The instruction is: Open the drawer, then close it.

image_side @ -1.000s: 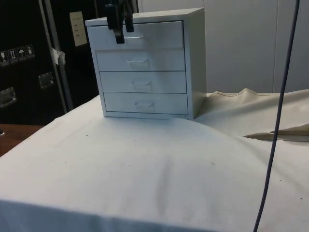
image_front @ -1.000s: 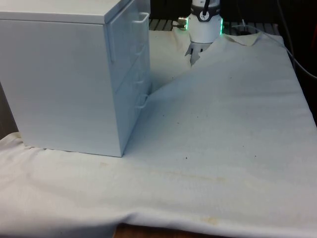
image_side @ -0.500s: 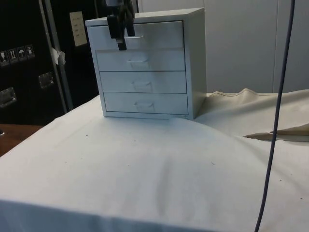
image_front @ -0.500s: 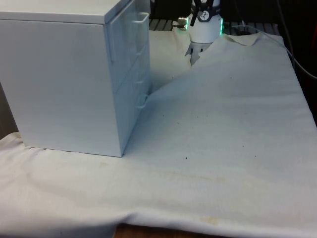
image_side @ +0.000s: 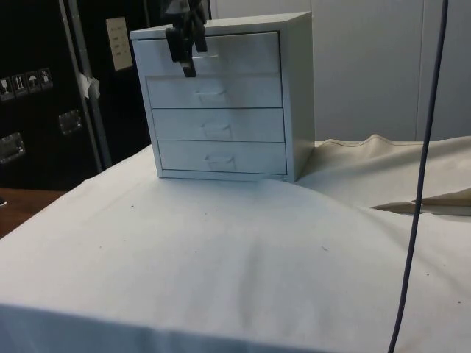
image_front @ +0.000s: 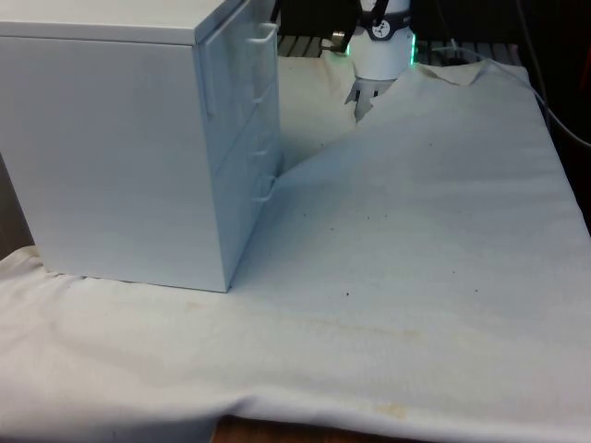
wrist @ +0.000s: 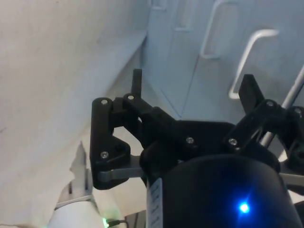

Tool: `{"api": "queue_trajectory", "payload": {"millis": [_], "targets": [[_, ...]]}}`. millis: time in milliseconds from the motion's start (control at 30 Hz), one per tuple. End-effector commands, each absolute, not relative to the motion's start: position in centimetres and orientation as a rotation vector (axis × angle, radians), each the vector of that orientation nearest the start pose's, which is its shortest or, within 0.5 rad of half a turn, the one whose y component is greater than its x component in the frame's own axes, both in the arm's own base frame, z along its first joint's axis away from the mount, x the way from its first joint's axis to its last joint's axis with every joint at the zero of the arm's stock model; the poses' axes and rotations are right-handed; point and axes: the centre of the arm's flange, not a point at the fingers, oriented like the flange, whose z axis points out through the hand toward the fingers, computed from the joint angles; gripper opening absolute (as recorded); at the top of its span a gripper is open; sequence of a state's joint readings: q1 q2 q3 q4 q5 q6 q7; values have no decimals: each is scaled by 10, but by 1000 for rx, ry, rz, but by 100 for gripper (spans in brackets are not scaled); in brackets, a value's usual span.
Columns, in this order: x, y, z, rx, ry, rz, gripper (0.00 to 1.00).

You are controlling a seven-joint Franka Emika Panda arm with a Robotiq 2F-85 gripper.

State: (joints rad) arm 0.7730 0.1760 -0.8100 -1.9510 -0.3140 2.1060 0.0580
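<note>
Chest: a white metal four-drawer chest (image_side: pixel 224 99) stands on the white cloth-covered table (image_side: pixel 221 265), near its far edge in the side view and at the front view's left (image_front: pixel 120 138), where it turns its plain side to the camera.
Drawers: all four fronts sit flush or nearly so; the top drawer (image_side: pixel 235 51) looks shut, its slim white wire handle (image_side: pixel 208 54) facing the side camera.
Gripper: the black two-finger gripper (image_side: pixel 184 44) hangs in front of the top drawer's left part in the side view, fingertips at about the level of that drawer's lower edge.
Grip: released, fingers (wrist: pixel 137 83) spread wide apart and holding nothing, with a white wire handle (wrist: pixel 249 59) seen between them in the wrist view (wrist: pixel 192 90).
Contact: whether a fingertip touches the handle cannot be told.
</note>
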Motion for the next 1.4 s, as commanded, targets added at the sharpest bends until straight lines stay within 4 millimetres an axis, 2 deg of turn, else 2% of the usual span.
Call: {"api": "queue_trajectory", "payload": {"millis": [0,200,567,933,967,1067,1100,1167,1200,1300,1367], "targets": [[591,-19,423,-3560,-127,-52,100],[593,-19,420,-3589,-126,-50,100],[600,-23,404,-3657,-113,-32,100],[600,-22,402,-3659,-111,-20,98],[600,-23,402,-3658,-108,-20,89],[601,-22,401,-3657,-109,-16,72],[600,-23,402,-3657,-108,-18,72],[601,-22,402,-3659,-109,-17,63],[601,-23,402,-3660,-106,-18,53],[601,-23,402,-3662,-107,-17,39],[601,-25,405,-3667,-105,-16,26]]}}
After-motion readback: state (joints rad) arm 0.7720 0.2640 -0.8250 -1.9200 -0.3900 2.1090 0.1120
